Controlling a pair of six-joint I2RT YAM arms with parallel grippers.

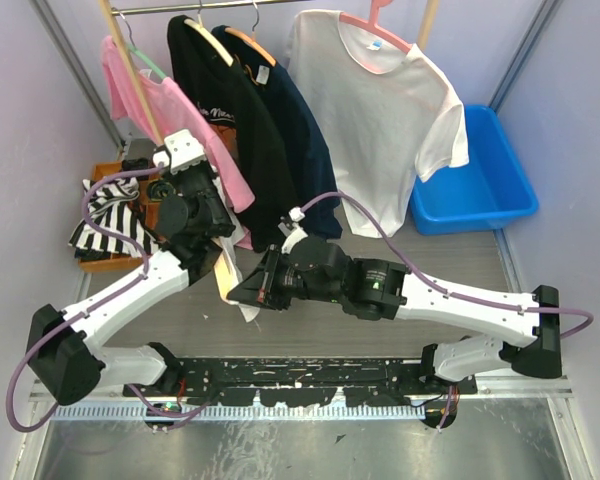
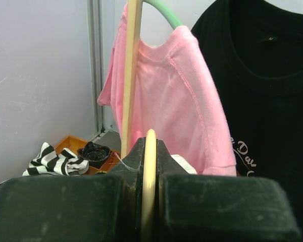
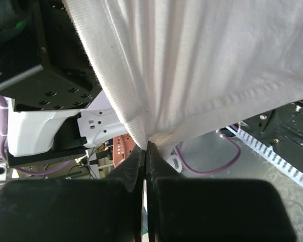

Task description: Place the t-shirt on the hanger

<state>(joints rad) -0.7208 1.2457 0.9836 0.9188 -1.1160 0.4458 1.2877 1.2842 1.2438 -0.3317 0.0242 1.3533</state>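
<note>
Right end effector (image 3: pixel 146 147) is clenched on an edge of the plain white cotton t-shirt (image 3: pixel 207 70), just right of the light wooden hanger (image 1: pixel 224 274), which the left end effector (image 2: pixel 150 154) grips edge-on.

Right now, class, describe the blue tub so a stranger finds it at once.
Follow the clothes rail to the white t-shirt at its right end. Just right of that shirt stands the blue tub: the only blue container, the far-left box being orange.

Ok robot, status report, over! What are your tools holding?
Left tool shut on hanger. Right tool shut on t-shirt edge. No shirt on hanger's visible part. Beyond it hangs pink shirt.
</note>
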